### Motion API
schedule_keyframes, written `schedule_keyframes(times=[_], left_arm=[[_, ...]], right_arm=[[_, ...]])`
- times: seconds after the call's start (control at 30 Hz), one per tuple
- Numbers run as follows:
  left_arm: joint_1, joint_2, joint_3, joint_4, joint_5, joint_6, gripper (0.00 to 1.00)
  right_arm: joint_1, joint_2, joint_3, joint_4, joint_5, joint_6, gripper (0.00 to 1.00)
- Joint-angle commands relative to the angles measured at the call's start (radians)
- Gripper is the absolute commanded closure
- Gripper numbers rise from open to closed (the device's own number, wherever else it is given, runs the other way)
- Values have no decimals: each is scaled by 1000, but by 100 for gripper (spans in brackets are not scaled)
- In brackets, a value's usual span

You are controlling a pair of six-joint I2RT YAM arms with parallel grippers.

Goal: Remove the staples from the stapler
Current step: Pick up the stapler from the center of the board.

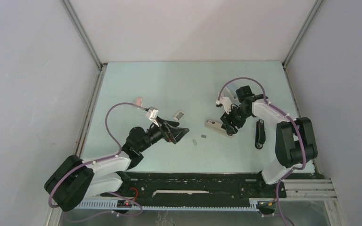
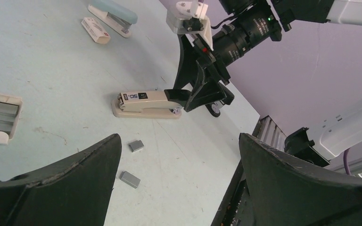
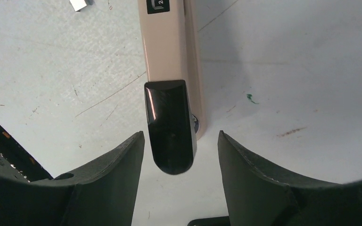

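Mint-green matte desk (image 1: 169, 84), scuffed and scratched. Left claw (image 2: 179, 137) spread wide, holding nothing. Right claw (image 3: 180, 136) parted, straddling the glossy, rounded black rear of the beige stapler (image 3: 169, 42). Two flat grey staples (image 2: 136, 145) strips lie beside the stapler, bare desk around them.

Counter (image 3: 301, 61) is showing matt and pale, finely scratched. Beige stapler (image 3: 167, 42) is looking like smooth plastic, its black rear cap (image 3: 169, 127) gleaming glossy. Staples (image 2: 135, 146) are reading as dull grey metal. Right pincer (image 3: 180, 136) fingers (image 3: 108, 183) are appearing matt black.
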Motion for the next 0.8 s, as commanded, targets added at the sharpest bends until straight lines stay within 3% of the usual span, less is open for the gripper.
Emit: schedule_keyframes(times=[0.0, 0.13, 0.23, 0.3, 0.4, 0.53, 0.77], left_arm=[[0, -35, -40, -9, -23, 30, 0], [0, -36, -45, -9, -22, 26, 0], [0, -35, -45, -9, -23, 24, 0], [0, -31, -44, -9, -20, 23, 0], [-1, -23, -38, -9, -17, 21, 0], [0, 0, -28, 10, -1, 6, 0], [-6, 143, -6, 187, 51, -102, 0]], right_arm=[[29, 28, 25, 17, -11, 0, 33], [49, 43, 27, 31, -2, 10, 39], [47, 47, 26, 31, 8, 10, 52], [44, 48, 27, 28, 15, 4, 66], [41, 35, 27, 21, 29, -7, 100], [28, -26, 28, 16, 5, -7, 100], [-41, -109, 92, -79, -210, 52, 100]])
